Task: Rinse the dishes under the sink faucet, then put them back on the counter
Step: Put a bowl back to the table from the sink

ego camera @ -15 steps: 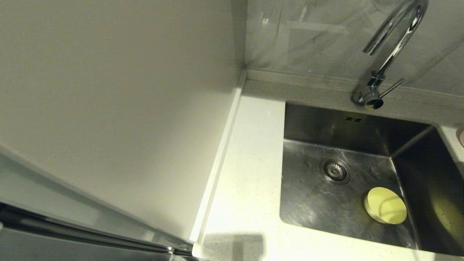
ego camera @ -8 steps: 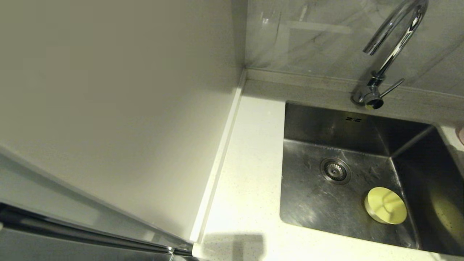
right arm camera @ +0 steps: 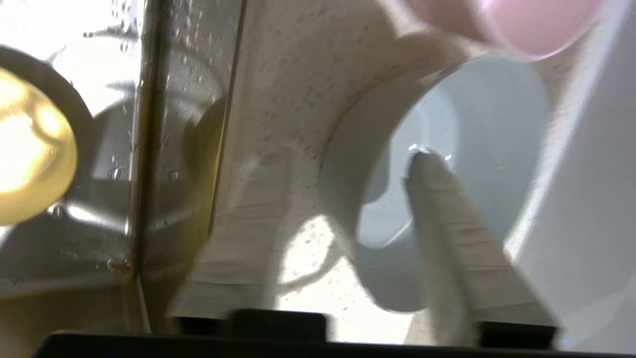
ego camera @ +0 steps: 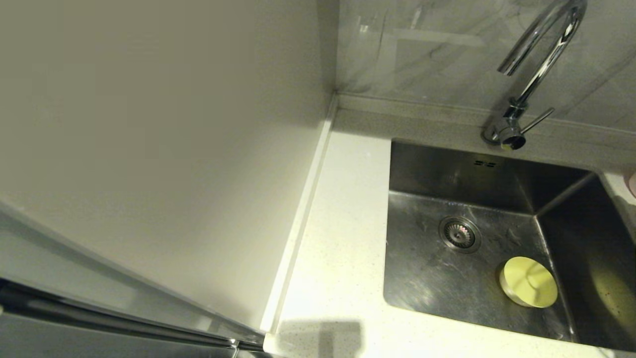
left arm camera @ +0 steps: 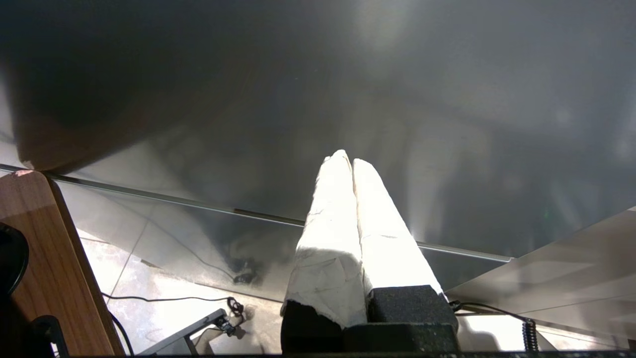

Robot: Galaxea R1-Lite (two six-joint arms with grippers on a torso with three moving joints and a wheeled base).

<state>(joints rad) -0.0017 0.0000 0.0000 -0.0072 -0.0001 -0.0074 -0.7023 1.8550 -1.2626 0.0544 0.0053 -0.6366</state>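
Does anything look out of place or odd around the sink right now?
No: the yellow-green bowl sits upright on the sink floor, near the drain, away from the faucet spout. Nothing looks spilled or broken.

A home kitchen: a rectangular brushed stainless steel sink (ego camera: pixel 447 278) set into a white speckled stone table (ego camera: pixel 343 238), a tall chrome gooseneck faucet (ego camera: pixel 536 69), and a grey marbled wall panel (ego camera: pixel 427 54) behind.

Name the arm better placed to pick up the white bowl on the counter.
Right. Its tool is open astride the white bowl's rim on the counter. The left tool is shut, away from the sink.
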